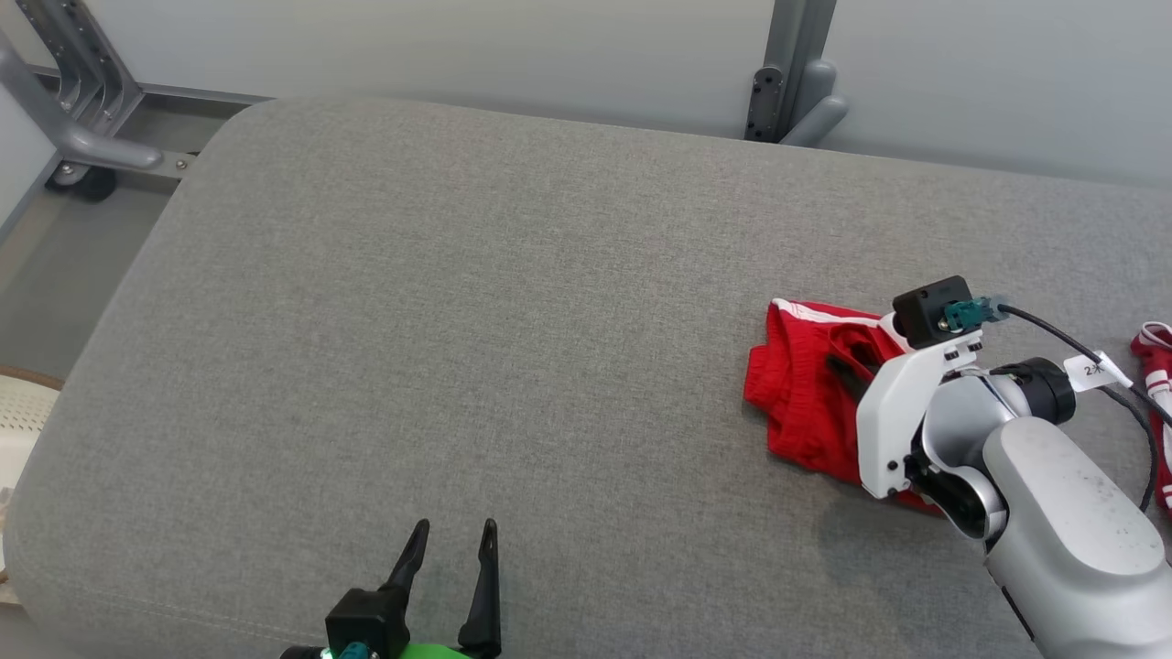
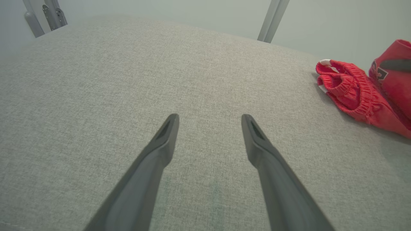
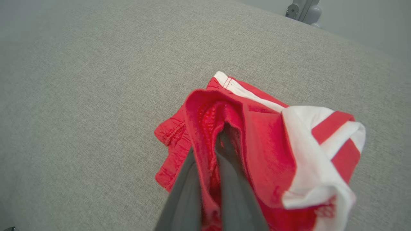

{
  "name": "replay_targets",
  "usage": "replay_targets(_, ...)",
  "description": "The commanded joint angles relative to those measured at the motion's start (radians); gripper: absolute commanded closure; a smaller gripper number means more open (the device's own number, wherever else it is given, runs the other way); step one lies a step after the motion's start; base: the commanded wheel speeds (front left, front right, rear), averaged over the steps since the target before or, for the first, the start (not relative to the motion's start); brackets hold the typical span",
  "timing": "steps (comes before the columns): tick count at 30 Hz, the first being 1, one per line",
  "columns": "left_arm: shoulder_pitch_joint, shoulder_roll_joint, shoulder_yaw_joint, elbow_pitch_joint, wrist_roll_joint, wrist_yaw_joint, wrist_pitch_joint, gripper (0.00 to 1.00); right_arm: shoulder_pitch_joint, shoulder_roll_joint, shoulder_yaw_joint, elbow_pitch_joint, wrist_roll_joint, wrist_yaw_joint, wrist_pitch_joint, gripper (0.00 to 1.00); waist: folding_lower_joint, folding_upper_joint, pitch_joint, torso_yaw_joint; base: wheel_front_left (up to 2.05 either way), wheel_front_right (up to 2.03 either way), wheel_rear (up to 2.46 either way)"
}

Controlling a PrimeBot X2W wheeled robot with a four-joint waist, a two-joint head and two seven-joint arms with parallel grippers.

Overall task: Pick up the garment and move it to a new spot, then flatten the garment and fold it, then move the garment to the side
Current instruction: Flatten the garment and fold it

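Note:
The garment (image 1: pixel 798 389) is red with white stripes and lies bunched at the right of the grey cushion (image 1: pixel 458 320). My right gripper (image 1: pixel 844 371) reaches into it from the right. In the right wrist view the gripper (image 3: pixel 219 146) is shut on a red fold of the garment (image 3: pixel 266 138), which drapes over both fingers and looks lifted a little. My left gripper (image 1: pixel 455 535) stands open at the cushion's near edge, with nothing between its fingers. From the left wrist, that gripper (image 2: pixel 209 120) hovers over bare fabric, and the garment (image 2: pixel 350 93) sits far right.
More red and white cloth (image 1: pixel 1155 366) shows at the right edge behind my right arm; whether it joins the garment I cannot tell. A grey metal frame (image 1: pixel 82 137) with a caster stands off the back left corner, and a post (image 1: pixel 792 73) stands behind.

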Motion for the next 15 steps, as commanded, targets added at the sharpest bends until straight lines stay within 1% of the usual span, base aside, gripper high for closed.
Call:
replay_targets(1, -0.006, -0.001, 0.004, 0.004, 0.011, -0.006, -0.002, 0.0, -0.015, 0.004, 0.008, 0.015, 0.0, -0.001, -0.002, 1.0, 0.0, 0.0, -0.003, 0.009, 0.0, 0.0, 0.0)
replay_targets(2, -0.004, -0.002, 0.005, 0.006, 0.012, -0.006, -0.002, 0.0, -0.021, 0.007, 0.016, 0.027, -0.002, -0.001, -0.001, 0.97, 0.0, 0.0, -0.003, 0.01, 0.0, 0.0, 0.0)
replay_targets(3, -0.003, -0.003, 0.004, 0.008, 0.014, -0.008, -0.002, 0.0, -0.025, 0.01, 0.022, 0.038, -0.003, -0.001, -0.002, 0.84, 0.0, 0.0, -0.003, 0.011, 0.0, 0.0, 0.0)
replay_targets(4, -0.003, -0.003, 0.003, 0.011, 0.016, -0.01, -0.002, 0.0, -0.029, 0.013, 0.025, 0.049, -0.004, -0.001, -0.005, 0.67, 0.0, 0.0, -0.003, 0.012, 0.0, 0.0, 0.0)
replay_targets(5, -0.003, -0.004, 0.003, 0.014, 0.016, -0.012, -0.002, 0.0, -0.034, 0.016, 0.028, 0.056, -0.006, -0.001, -0.015, 0.38, 0.0, 0.0, -0.003, 0.013, 0.0, 0.0, 0.0)
replay_targets(6, -0.003, -0.005, 0.004, 0.016, 0.015, -0.012, -0.002, 0.0, -0.039, 0.019, 0.03, 0.063, -0.009, -0.001, -0.025, 0.0, 0.0, 0.0, -0.004, 0.014, 0.0, 0.0, 0.0)
replay_targets(12, 0.002, -0.006, 0.015, 0.023, 0.017, -0.013, -0.002, 0.0, -0.043, 0.037, 0.052, 0.083, -0.022, -0.001, -0.079, 0.0, 0.0, 0.0, -0.007, 0.005, 0.0, 0.0, 0.0)
replay_targets(15, 0.015, -0.007, 0.024, 0.026, 0.024, -0.014, -0.002, 0.0, -0.032, 0.048, 0.061, 0.06, -0.014, -0.001, -0.148, 0.0, 0.0, 0.0, -0.015, -0.013, 0.0, 0.0, 0.0)
